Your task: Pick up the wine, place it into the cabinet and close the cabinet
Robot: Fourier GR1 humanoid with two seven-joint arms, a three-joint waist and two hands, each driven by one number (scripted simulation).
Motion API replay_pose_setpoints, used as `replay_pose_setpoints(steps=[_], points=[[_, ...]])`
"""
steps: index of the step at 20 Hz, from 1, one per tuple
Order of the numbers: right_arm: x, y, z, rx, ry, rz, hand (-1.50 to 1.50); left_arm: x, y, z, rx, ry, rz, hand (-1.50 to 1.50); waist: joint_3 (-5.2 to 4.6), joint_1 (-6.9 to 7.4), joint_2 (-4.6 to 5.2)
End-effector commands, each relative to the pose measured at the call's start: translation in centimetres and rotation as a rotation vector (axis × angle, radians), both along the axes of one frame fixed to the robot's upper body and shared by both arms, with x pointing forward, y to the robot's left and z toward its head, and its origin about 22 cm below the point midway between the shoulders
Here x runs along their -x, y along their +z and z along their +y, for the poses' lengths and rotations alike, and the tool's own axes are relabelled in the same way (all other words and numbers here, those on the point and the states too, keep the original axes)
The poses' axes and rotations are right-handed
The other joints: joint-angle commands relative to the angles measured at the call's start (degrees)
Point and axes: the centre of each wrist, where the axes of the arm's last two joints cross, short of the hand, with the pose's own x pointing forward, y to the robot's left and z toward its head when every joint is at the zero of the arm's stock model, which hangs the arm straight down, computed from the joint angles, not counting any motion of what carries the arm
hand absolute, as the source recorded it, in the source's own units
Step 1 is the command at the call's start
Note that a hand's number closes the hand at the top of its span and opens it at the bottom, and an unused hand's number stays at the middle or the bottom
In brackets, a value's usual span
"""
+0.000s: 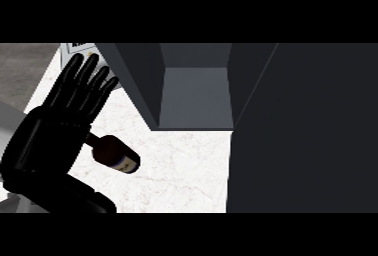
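Note:
A dark wine bottle (117,154) with a pale label stands upright on the white marbled counter (184,165), partly hidden behind my left hand. My left hand (63,117) stands open at the left, fingers straight and pointing up, just left of the bottle; contact cannot be told. The grey cabinet (193,95) stands open at the top centre, its inside floor bare. Its dark open door (306,130) fills the right side of the view. My right hand does not show.
A small white appliance panel (83,48) sits at the top left behind the fingers. The counter's left edge runs down beside grey floor (22,70).

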Motion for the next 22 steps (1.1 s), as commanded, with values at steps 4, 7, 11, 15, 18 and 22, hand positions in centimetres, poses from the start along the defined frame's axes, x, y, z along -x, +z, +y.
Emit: replay_pose_setpoints(steps=[4, 7, 11, 15, 18, 22], points=[[-0.4, 1.7, -0.8, -0.008, -0.002, 0.005, -1.5, 0.3, 0.6, -0.1, -0.011, 0.025, 0.012, -1.5, 0.0, 0.04, 0.01], [0.7, 1.6, 0.1, 0.004, -0.001, -0.001, -1.5, 1.2, -1.0, 1.5, -0.038, 0.056, 0.034, -1.5, -0.01, 0.06, -0.01], [1.4, 1.7, -0.4, 0.014, 0.0, -0.003, -1.5, 1.2, -0.2, 2.4, -0.043, 0.094, 0.036, -1.5, 0.0, -0.04, -0.02], [0.2, 2.0, 0.2, 0.016, -0.009, -0.013, -1.5, 2.6, -4.1, 3.8, -0.05, 0.105, 0.063, -1.5, -0.03, 0.19, 0.01], [2.3, 2.6, -1.4, 0.018, -0.014, -0.008, -1.5, 1.4, -4.9, 5.7, -0.079, 0.131, 0.061, -1.5, -0.02, -0.18, 0.0], [0.4, 1.4, -1.8, 0.002, 0.01, -0.004, -1.5, 0.2, -4.5, 7.1, -0.105, 0.168, 0.069, -1.5, 0.0, -0.12, 0.04]])
